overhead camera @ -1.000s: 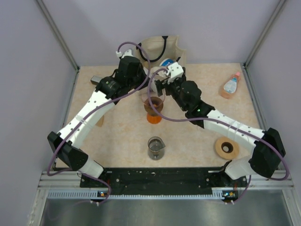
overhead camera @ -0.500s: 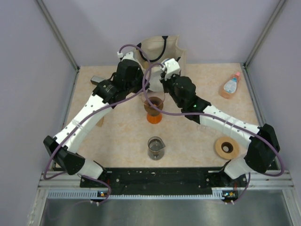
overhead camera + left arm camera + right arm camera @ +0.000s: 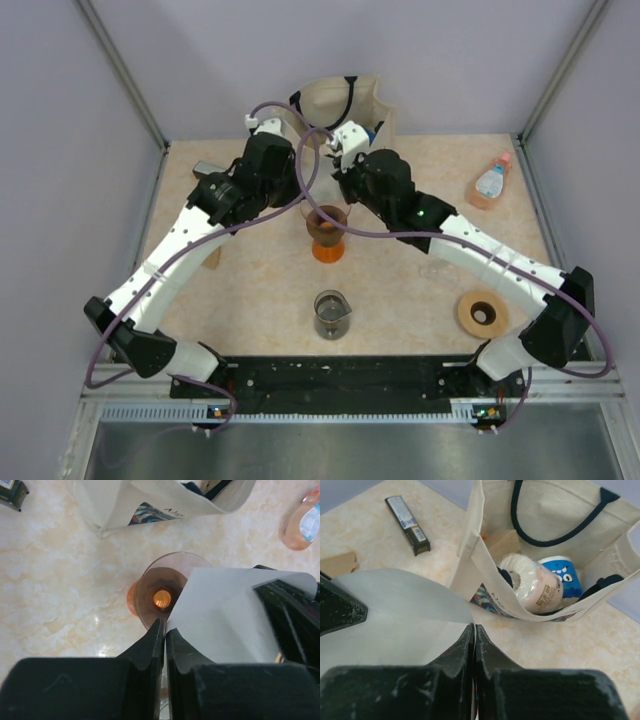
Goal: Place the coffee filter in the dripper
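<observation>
The coffee filter (image 3: 225,615) is a white paper sheet hanging in the air, seen in both wrist views. My left gripper (image 3: 165,628) pinches one corner of it, its jaws almost together with only a thin slit between them. At the opposite edge of the coffee filter (image 3: 395,615), my right gripper (image 3: 474,626) is shut on the paper. The dripper (image 3: 165,582), a pinkish translucent cone, stands upright on an orange base just below and beside the filter. In the top view the dripper (image 3: 327,222) sits under the two meeting wrists, which hide the filter there.
A cream tote bag (image 3: 345,105) with packets inside stands right behind the dripper. A glass beaker (image 3: 331,313) sits nearer the arm bases, a tan ring (image 3: 481,313) at the near right and a pink bottle (image 3: 490,182) at the far right. A dark small box (image 3: 407,525) and a wooden block (image 3: 337,562) lie to the left.
My right gripper has gone from open to shut on the filter's edge. Both wrists have shifted slightly to the left. The left jaws show a slightly wider slit.
</observation>
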